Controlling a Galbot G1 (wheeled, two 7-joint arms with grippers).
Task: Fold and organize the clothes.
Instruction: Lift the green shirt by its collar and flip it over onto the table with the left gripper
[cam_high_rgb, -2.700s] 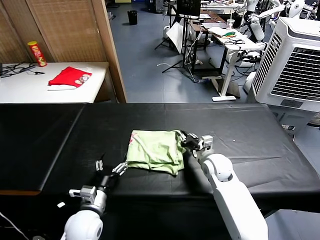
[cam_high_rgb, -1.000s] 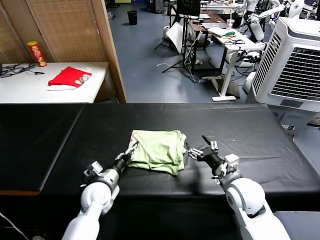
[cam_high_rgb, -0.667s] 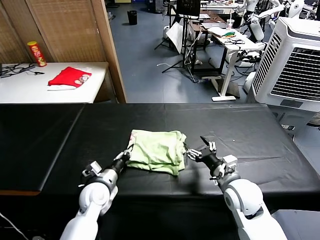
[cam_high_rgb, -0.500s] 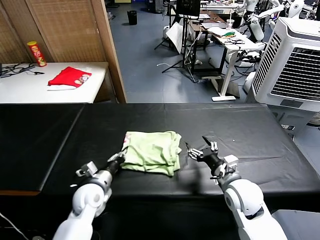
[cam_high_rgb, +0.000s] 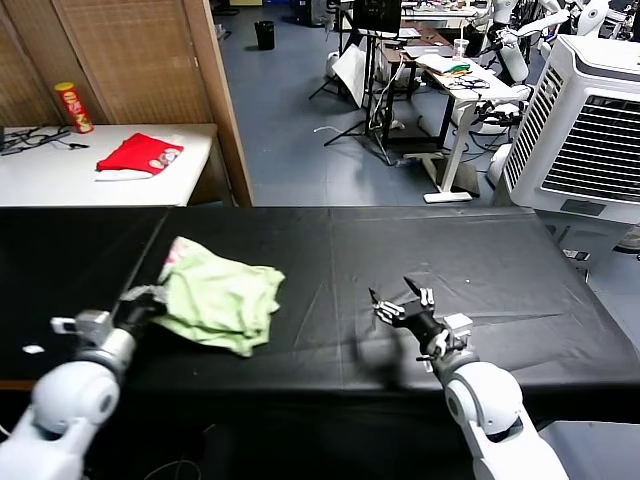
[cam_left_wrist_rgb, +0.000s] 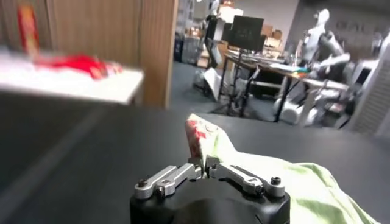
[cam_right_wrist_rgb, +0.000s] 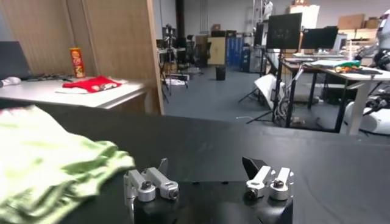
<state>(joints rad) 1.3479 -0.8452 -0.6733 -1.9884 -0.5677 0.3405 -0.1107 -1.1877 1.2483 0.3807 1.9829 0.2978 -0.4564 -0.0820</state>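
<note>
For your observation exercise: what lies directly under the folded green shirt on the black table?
Only the black table cover shows around the green shirt. The left hand, shut, pinches its left edge. Whatever lies beneath the folds is covered and cannot be seen.

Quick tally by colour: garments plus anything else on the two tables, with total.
Green shirt, on the black table, pinched by the left end effector: 1
Red garment, on the white side table: 1
Red canister, upright on the side table: 1
Total: more than 3, as black cables also lie on the side table
</note>
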